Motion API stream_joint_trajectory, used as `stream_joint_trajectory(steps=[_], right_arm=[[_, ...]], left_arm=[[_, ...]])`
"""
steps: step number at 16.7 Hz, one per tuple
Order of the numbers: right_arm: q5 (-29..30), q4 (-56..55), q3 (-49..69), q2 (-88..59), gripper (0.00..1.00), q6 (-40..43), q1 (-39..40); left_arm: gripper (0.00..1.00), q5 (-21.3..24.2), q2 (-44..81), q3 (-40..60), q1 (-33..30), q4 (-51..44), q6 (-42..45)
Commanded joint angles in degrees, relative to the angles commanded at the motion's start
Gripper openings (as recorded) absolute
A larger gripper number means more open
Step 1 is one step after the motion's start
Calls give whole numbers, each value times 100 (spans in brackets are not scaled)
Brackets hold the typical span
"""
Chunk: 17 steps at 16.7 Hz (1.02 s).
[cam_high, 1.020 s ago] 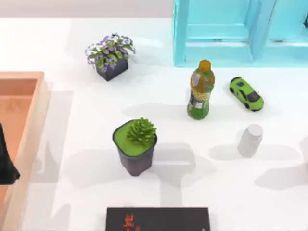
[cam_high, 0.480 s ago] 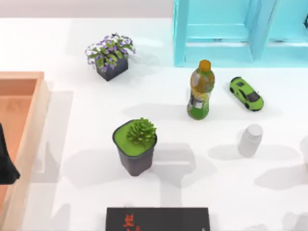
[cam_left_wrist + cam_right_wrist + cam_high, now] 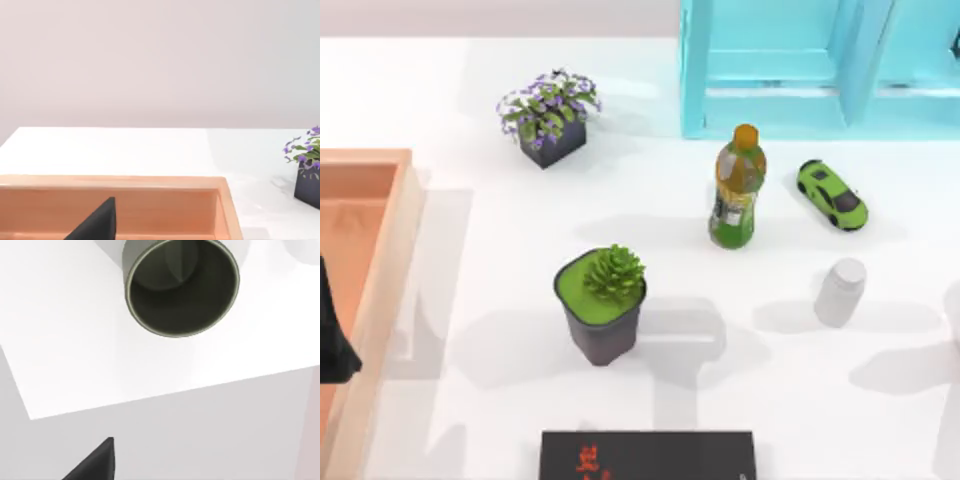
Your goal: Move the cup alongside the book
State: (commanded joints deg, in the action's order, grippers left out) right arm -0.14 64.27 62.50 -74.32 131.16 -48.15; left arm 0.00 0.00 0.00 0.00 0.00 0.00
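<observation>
While parked at the left edge of the top view over the wooden tray [image 3: 380, 290], left gripper [image 3: 332, 340] dark and partly cut off, jaw state impossible to tell. Cup [image 3: 840, 291] upright on the white table [image 3: 470, 420] near its edge, seen open-mouthed in the right wrist view. Book [image 3: 648, 455] flat at the bottom edge, well apart from the cup, below the potted succulent [image 3: 603, 305]; right gripper likewise impossible to judge.

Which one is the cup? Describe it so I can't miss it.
Start at the blue shelf at the table's far edge, then come forward past the green bottle and toy car. The cup stands beyond them, near the table's edge: wide and open-mouthed, with a dark olive-green inside.
</observation>
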Motion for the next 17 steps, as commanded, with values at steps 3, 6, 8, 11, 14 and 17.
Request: stream_joint_trajectory(steps=[3, 6, 8, 11, 14, 17], right_arm=[[-16, 488, 39, -555, 100, 696, -217], [13, 670, 25, -744, 100, 920, -265], [13, 670, 25, -744, 100, 920, -265], [12, 642, 5, -732, 100, 911, -241], [12, 253, -304, -852, 100, 890, -238], [12, -581, -861, -1088, 100, 879, -234]], left_arm=[[100, 0, 0, 0, 0, 0, 0], [100, 0, 0, 0, 0, 0, 0], [100, 0, 0, 0, 0, 0, 0], [100, 0, 0, 0, 0, 0, 0], [100, 0, 0, 0, 0, 0, 0], [100, 0, 0, 0, 0, 0, 0]])
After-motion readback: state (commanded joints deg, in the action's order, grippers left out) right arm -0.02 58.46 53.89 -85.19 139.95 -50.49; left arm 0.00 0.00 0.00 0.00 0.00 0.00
